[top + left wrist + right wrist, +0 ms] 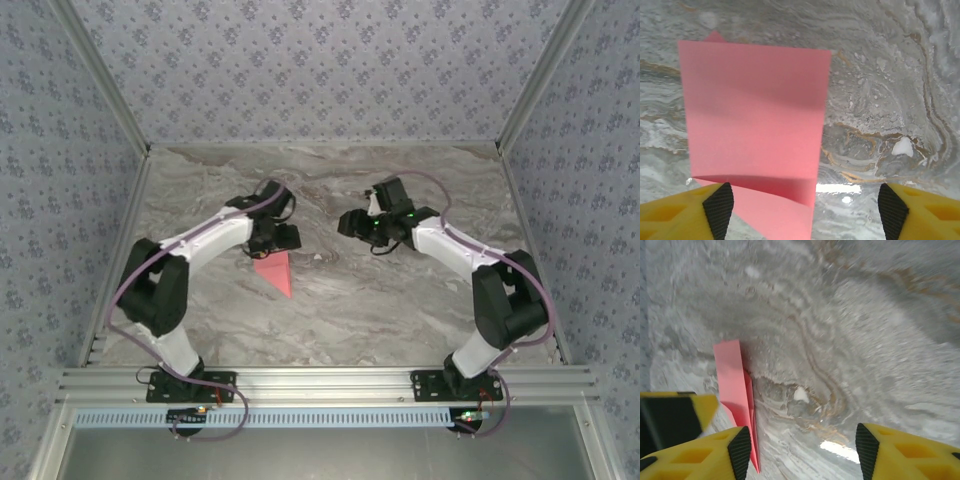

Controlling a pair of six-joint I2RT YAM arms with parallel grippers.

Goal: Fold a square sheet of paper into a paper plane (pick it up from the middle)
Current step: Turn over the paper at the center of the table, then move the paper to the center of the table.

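Item: paper plane [278,273], salmon-pink, folded to a narrow triangle with one sharp tip.
Location: flat on the table [400,310], a little left of its middle, about midway between the far and near edges.
Orientation: wide end toward the far edge, tip toward the near edge.
Surface detail: in the left wrist view, one broad layer lies over another, with a shadowed fold line running across near the bottom.
Left gripper [805,207]: poised over the plane's wide end, jaws spread wide and nothing clamped between them.
Left pads [717,207]: black on yellow fingers. The paper runs just beside one pad, and whether they touch cannot be told. The other pad stands over bare table.
Right gripper [803,450]: over bare table just right of the middle, jaws parted and holding nothing. The plane lies apart from it, off to the side of one finger.
Left arm [200,240]: reaches from the near-left corner toward the middle.
Right arm [450,250]: reaches from the near-right corner toward the middle.
Table finish: grey-and-white marble pattern with tan veins.
Surround: walls [320,60] with a small floral print; aluminium rail [320,382] along the near edge.
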